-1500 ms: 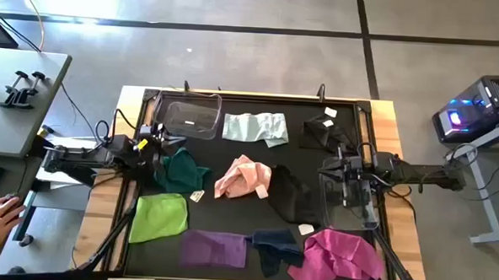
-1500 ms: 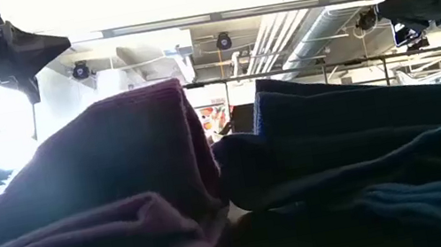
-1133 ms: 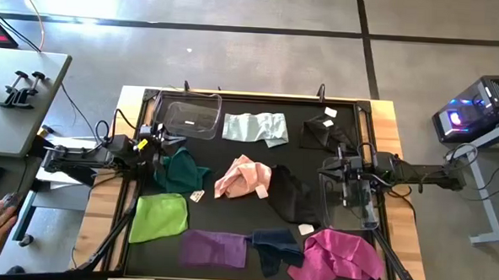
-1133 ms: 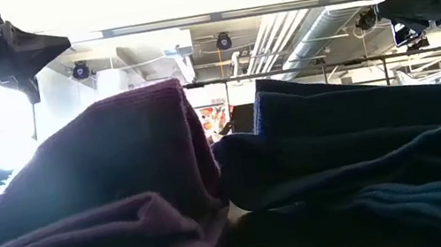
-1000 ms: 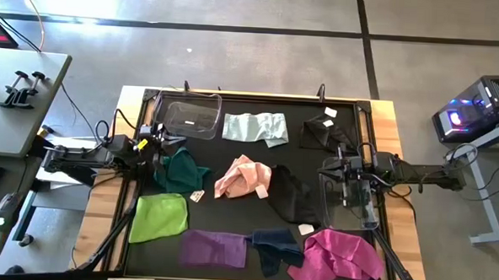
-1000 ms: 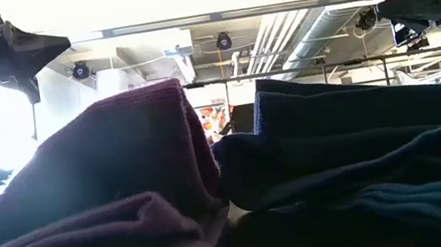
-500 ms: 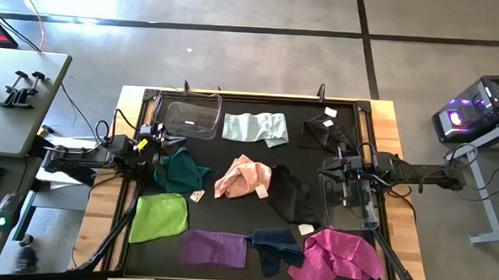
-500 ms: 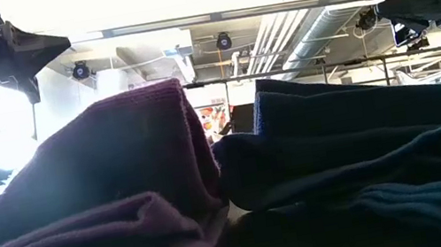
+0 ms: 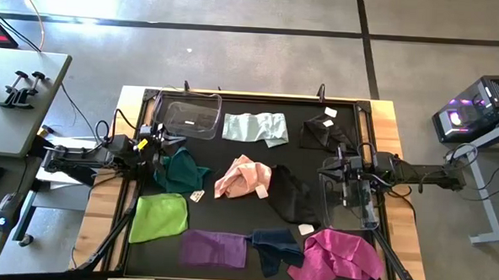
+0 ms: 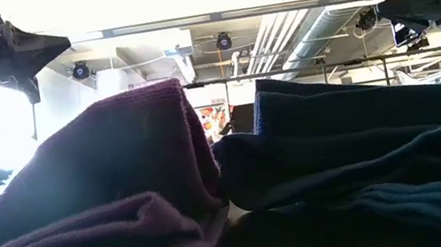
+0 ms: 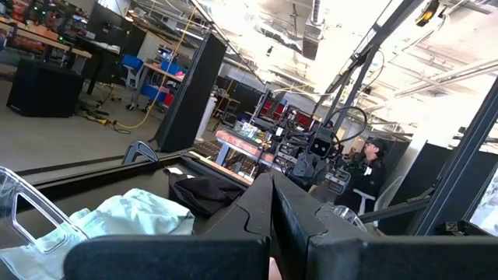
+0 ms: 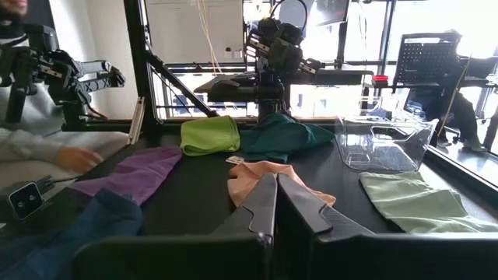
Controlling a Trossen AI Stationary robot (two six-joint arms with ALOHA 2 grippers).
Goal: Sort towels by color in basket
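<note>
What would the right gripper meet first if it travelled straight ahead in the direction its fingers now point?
Probably the peach-pink towel. The right gripper, fingers shut, points across the mat toward the left arm, and that towel lies directly ahead, with the dark teal towel beyond. Its height above the mat is unclear.

Two dark, slender arms are seen, each built of boxy black segments. Yellow markings and thin cables are carried near the wrist of the left arm (image 9: 105, 153). The right arm (image 9: 417, 174) is uniformly black. Each gripper is formed of two flat, tapering black fingers (image 12: 261, 206) with angular edges.
</note>
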